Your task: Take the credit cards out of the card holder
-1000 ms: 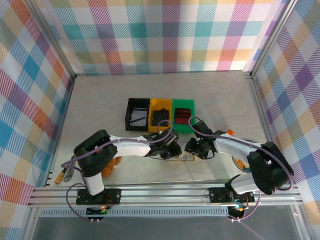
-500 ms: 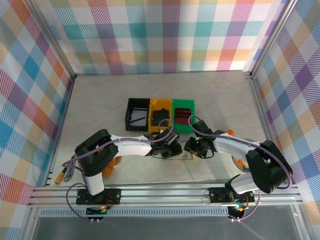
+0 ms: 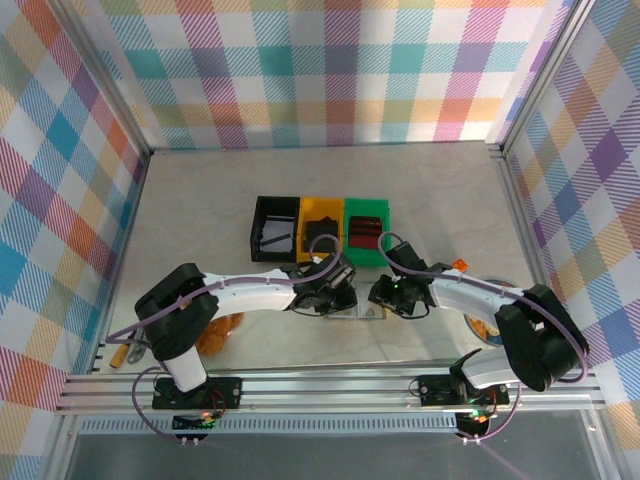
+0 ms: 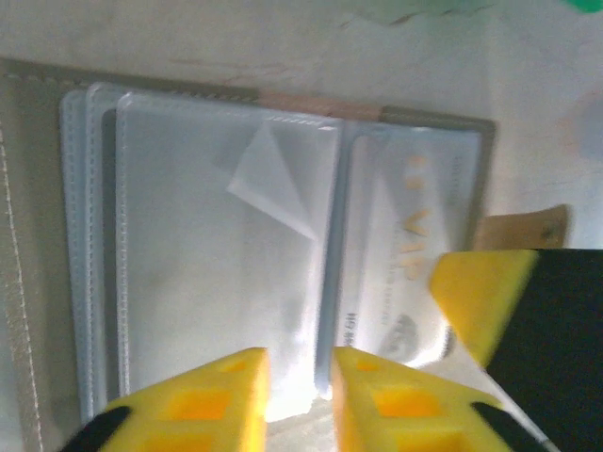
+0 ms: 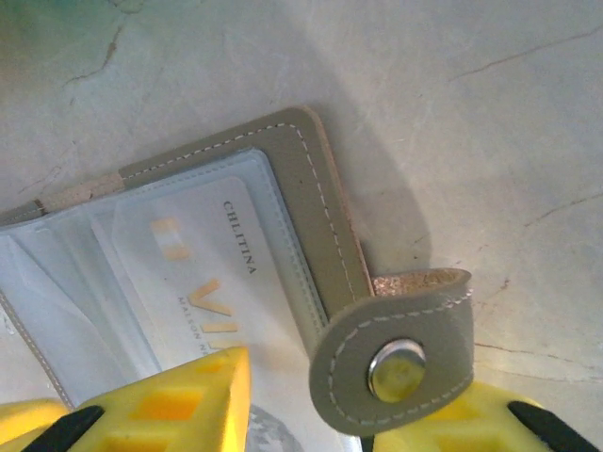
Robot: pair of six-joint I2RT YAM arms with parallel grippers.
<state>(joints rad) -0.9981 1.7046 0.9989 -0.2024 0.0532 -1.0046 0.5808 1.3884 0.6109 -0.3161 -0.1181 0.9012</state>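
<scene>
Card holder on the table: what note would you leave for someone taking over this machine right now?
Grey stitched bifold card holder lies open on the table between both arms.
Left gripper: jaws slightly apart at the clear plastic sleeves; grip unclear.
Right gripper: jaws open at the holder's snap tab.
Done: holder opened.
Left to do: pale gold-lettered card sits in its sleeve; pull it out.

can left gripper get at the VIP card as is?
Probably yes. Holder lies open, and the left gripper hovers at its edge next to the card. But the card sits in a clear sleeve, and a finger of the right gripper overlaps its corner, so it's tight.
</scene>
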